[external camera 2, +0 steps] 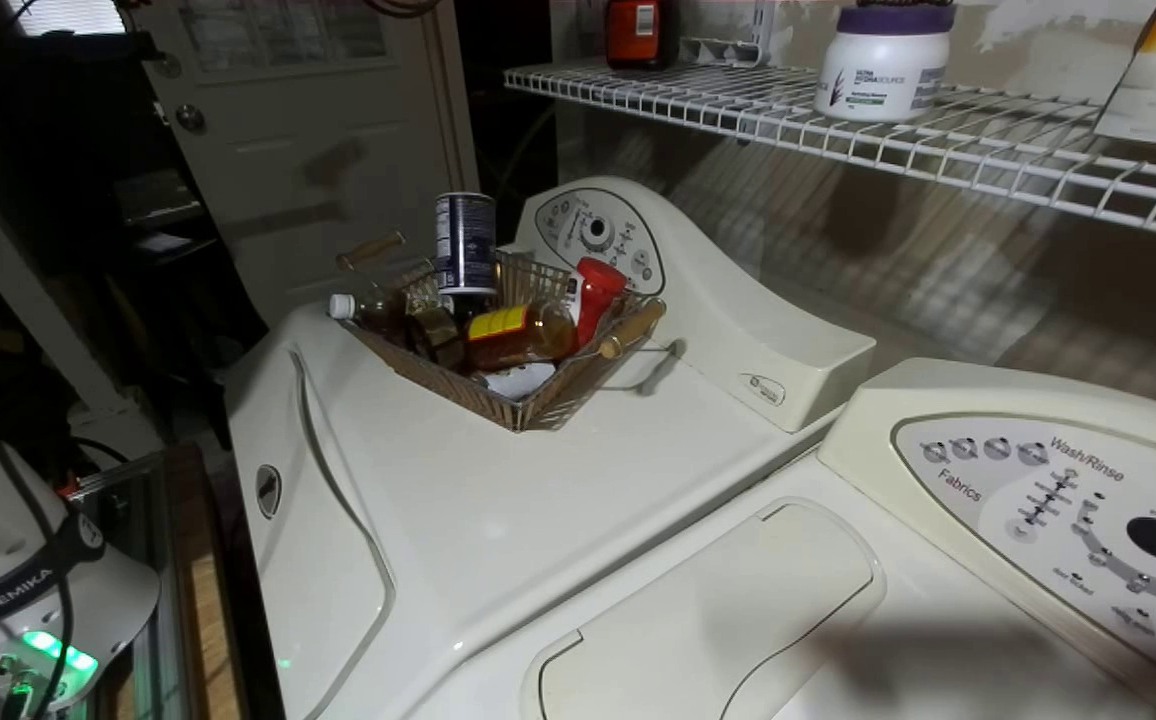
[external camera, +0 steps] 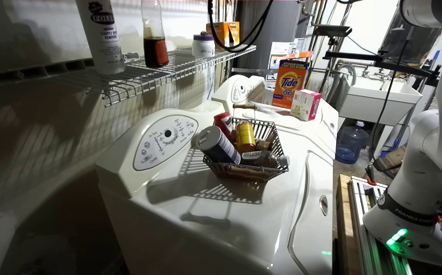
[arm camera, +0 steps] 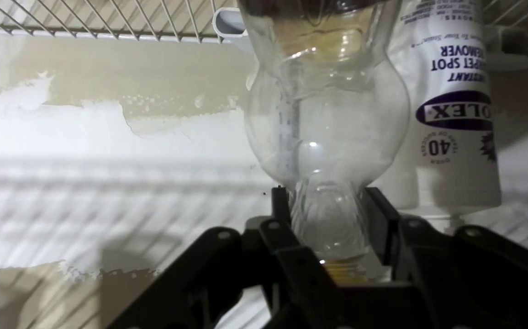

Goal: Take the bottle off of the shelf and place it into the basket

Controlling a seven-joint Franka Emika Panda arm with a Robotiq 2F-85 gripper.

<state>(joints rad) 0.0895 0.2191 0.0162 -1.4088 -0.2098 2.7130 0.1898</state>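
Observation:
The bottle, dark red-brown below and clear above, shows at the shelf in both exterior views (external camera: pixel 156 51) (external camera 2: pixel 635 35). Its top is cut off there. In the wrist view, which stands upside down, its clear upper body (arm camera: pixel 328 114) fills the middle. My gripper (arm camera: pixel 327 197) is around the neck, with a finger against each side. The gripper is out of both exterior views. The bottle's base is at the level of the white wire shelf (external camera: pixel 190 68) (external camera 2: pixel 988 150); I cannot tell if it still touches. The dark wire basket (external camera: pixel 277 142) (external camera 2: pixel 438 385) stands below on a white machine.
A white labelled bottle (external camera: pixel 104 42) stands close beside the bottle, also in the wrist view (arm camera: pixel 453 109). A white jar (external camera: pixel 203 46) and an orange box (external camera: pixel 228 32) stand farther along. The basket holds a dark can (external camera: pixel 219 147), a yellow-labelled jar (external camera: pixel 245 135) and a lying brown bottle (external camera: pixel 261 158).

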